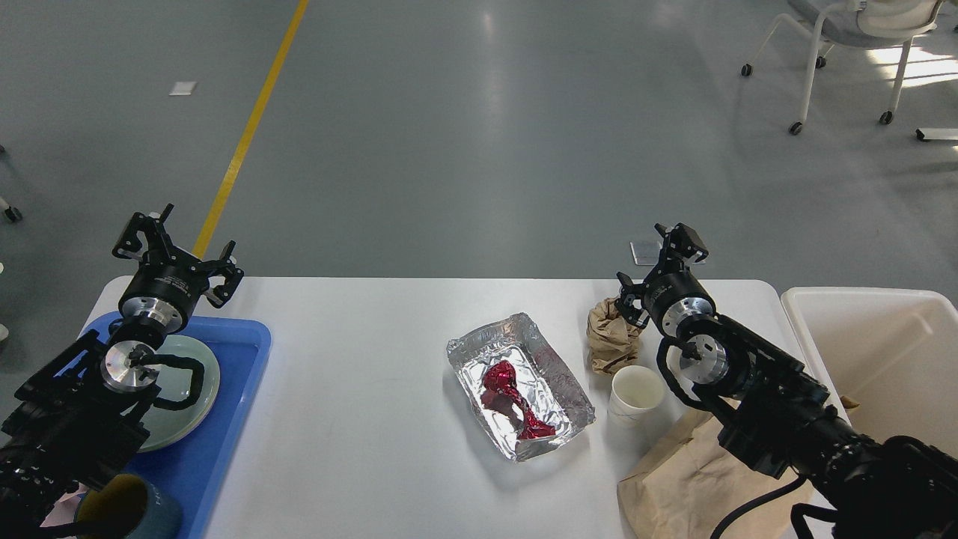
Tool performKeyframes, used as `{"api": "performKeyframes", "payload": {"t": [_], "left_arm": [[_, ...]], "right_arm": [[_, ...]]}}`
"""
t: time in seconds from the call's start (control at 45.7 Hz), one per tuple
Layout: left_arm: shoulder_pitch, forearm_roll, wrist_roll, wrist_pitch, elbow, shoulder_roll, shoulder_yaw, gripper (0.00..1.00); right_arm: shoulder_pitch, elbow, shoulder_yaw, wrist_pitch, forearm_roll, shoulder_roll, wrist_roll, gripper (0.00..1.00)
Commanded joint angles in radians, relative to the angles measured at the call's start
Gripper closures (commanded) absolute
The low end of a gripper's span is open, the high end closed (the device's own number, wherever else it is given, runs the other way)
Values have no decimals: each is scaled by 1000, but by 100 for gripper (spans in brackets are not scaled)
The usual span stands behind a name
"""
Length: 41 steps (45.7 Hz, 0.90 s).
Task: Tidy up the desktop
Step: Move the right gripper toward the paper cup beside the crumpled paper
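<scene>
Desktop (359, 419) clutter sat almost wholly toward the right, and that settled which arm was better placed. At the far left, the blue tray (224, 434) already held a pale green plate (183, 389) and a dark mug (131, 509) at its near corner; the left gripper (178, 251) hovered over the tray's far edge with its fingers spread apart and nothing between them, well apart from any loose rubbish. Mid-table lay the foil tray (557, 374), its long axis running diagonally from far-left to near-right, with a crumpled red wrapper (513, 400) inside it. Just right of that stood a crumpled brown paper ball (610, 340) and, nearer the robot, a white paper cup (635, 394); a flat brown paper bag (688, 479) lay at the near right corner, partly under the arm. The right gripper (662, 262) hung just beyond and right of the paper ball (its fingers appeared parted and empty). Judged from this, the right arm was the nearer one, with the cream bin (898, 307) beside it.
</scene>
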Motion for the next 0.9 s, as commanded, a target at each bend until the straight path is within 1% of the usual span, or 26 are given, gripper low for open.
{"api": "performKeyframes", "payload": {"t": [0.0,0.876], "left_arm": [[1,0,0,0,0,0,0,3],[-1,-2,0,0,0,0,0,3]], "right_arm": [[-1,0,0,0,0,1,0,0],[1,0,0,0,0,0,0,0]]}}
